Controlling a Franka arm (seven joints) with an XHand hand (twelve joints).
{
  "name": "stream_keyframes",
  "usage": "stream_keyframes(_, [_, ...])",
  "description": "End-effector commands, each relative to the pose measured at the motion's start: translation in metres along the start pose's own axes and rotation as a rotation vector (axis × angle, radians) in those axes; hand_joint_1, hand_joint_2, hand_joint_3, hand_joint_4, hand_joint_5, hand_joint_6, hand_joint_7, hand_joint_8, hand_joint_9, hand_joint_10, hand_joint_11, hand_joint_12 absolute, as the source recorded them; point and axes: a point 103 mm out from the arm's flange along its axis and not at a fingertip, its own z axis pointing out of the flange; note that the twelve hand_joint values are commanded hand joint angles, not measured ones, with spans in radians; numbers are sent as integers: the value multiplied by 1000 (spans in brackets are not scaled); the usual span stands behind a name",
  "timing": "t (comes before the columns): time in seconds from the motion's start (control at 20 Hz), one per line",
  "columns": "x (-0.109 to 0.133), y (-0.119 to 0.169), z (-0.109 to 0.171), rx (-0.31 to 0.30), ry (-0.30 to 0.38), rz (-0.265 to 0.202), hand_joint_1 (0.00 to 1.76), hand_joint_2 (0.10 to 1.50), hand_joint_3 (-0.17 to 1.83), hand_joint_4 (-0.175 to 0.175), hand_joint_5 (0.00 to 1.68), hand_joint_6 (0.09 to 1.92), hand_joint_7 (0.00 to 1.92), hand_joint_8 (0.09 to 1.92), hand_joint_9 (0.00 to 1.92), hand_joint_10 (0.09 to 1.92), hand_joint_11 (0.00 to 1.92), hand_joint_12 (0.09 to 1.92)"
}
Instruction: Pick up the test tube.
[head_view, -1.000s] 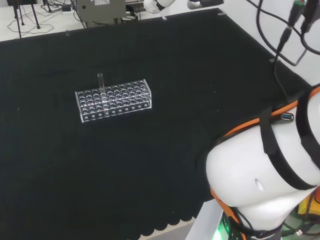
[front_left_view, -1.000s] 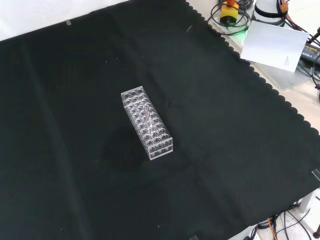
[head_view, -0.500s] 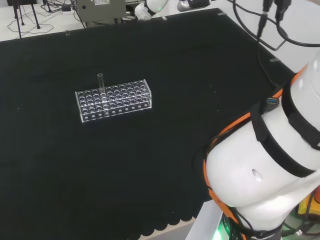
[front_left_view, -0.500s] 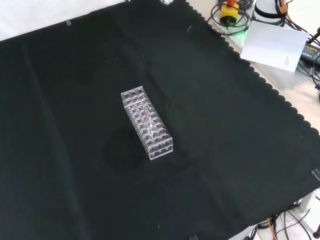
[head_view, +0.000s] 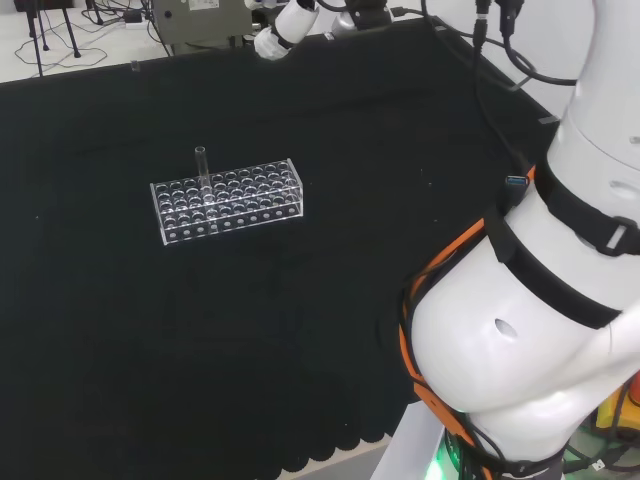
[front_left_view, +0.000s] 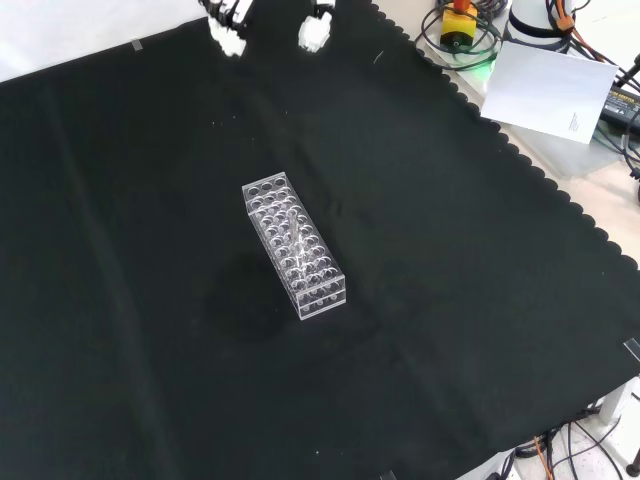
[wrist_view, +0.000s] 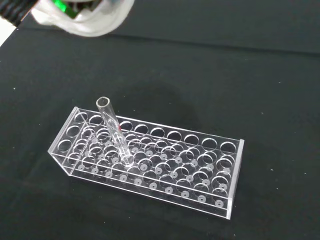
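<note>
1. Approach step: the hand (front_left_view: 268, 20) hovers over the cloth's (front_left_view: 480, 300) far edge in the front view, fingers apart, holding nothing.
2. The test tube (wrist_view: 114, 131) stands in the clear rack (wrist_view: 150, 162) (mid-cloth, untouched).
3. Next, it should probably descend and pinch the tube's top.

No legible text in any view; the white sheet (front_left_view: 545, 88) bears a mark, perhaps print, too small to read.

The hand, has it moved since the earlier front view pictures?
Yes. In the front view the hand has come in at the top edge, toward the rack, which stands where it stood. It is still far from the test tube.
</note>
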Motion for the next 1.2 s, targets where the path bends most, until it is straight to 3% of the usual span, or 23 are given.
stream_keyframes(0.05, [-3, 35, 22, 64, -5, -45, 816, 643, 615, -91, 385, 87, 277, 847, 188, 958, 0, 1504])
stream_keyframes(0.45, [2, 62, 47, 114, 16, -72, 815, 641, 622, -92, 388, 87, 280, 846, 195, 957, 0, 1507])
stream_keyframes(1.2, [14, 102, 81, 216, -11, -133, 815, 634, 639, -94, 398, 87, 297, 849, 209, 953, 1, 1515])
